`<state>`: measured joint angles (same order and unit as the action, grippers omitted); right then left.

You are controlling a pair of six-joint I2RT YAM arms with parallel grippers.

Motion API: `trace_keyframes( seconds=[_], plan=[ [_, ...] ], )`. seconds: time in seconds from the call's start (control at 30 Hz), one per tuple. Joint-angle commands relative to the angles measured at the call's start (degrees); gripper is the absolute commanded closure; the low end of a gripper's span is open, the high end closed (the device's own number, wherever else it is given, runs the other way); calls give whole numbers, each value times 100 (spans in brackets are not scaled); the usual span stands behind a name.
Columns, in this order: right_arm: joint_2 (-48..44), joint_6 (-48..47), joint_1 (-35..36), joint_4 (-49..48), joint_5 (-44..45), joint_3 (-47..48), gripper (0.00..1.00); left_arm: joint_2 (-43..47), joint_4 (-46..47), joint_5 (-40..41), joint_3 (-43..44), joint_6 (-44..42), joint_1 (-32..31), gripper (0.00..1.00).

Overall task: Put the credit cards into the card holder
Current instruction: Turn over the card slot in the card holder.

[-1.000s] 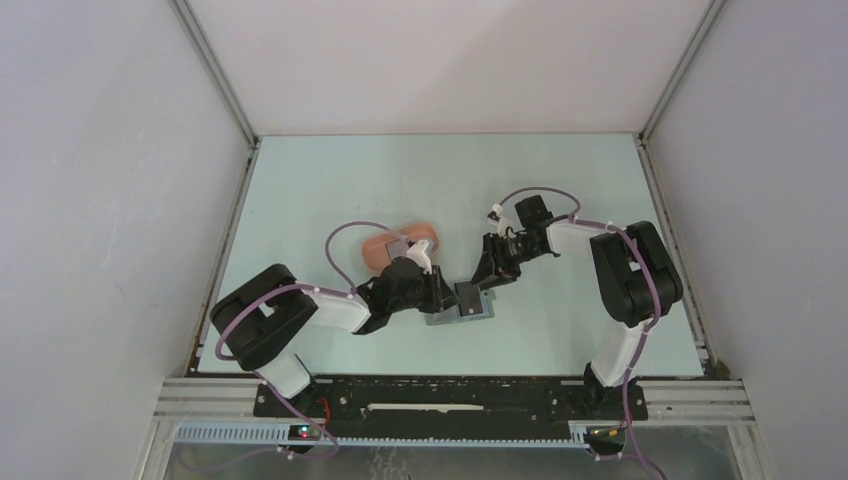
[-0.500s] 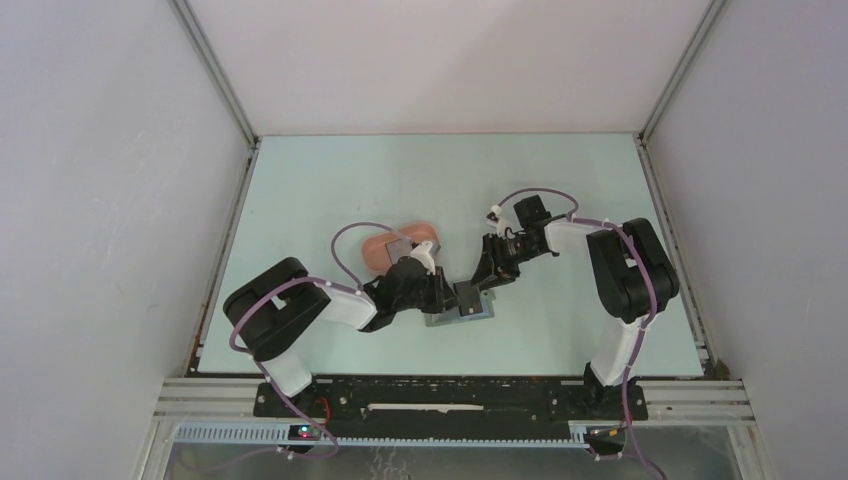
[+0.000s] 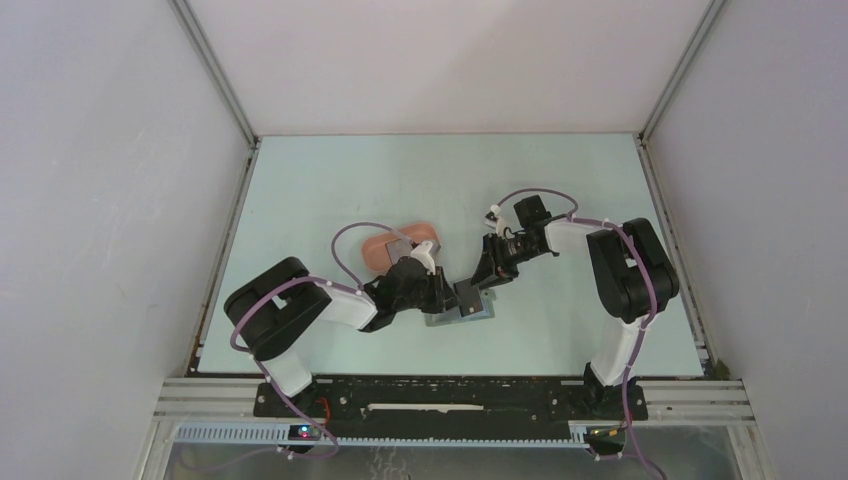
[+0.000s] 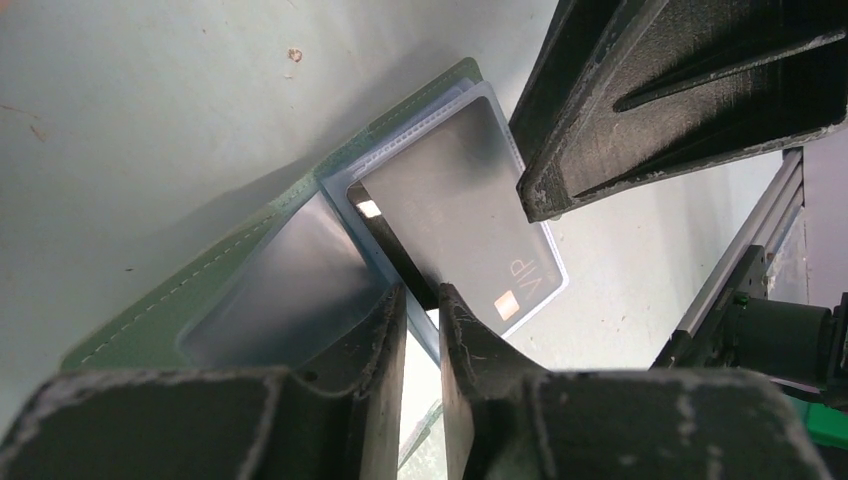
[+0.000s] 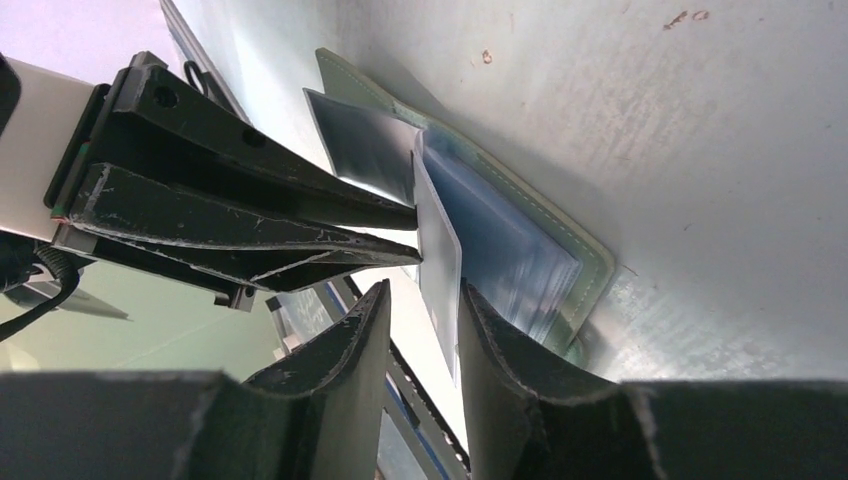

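Where it lies open, the card holder (image 4: 200, 275) shows green stitched edging.

Your card holder (image 3: 462, 310) lies open on the table (image 3: 330, 180) between both grippers, a card (image 4: 470, 235) standing in it, the tray (image 3: 385, 243) just behind-left.

The left arm (image 3: 300, 310) has swung its elbow toward 3 o'clock. The right gripper (image 3: 470, 297) seems slightly narrower.
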<state>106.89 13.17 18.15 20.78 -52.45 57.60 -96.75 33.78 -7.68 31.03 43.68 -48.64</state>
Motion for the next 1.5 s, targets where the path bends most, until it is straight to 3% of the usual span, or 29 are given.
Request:
trace_keyframes(
  seconds=[0.0, 0.43, 0.9, 1.47],
  plan=[
    [-201, 20, 32, -38, -279, 149, 61, 90, 131, -71, 35, 112, -4, 76],
    [-290, 32, 116, -86, -557, 154, 65, 565, 646, -235, -414, 343, 88, 57],
    [-252, 308, 326, -315, -949, 148, 60, 1229, 691, -324, -844, 256, 249, 59],
    [174, 575, 564, -447, -1136, 406, 59, 1384, 1122, -405, -1337, 370, 476, 58]
  ],
)
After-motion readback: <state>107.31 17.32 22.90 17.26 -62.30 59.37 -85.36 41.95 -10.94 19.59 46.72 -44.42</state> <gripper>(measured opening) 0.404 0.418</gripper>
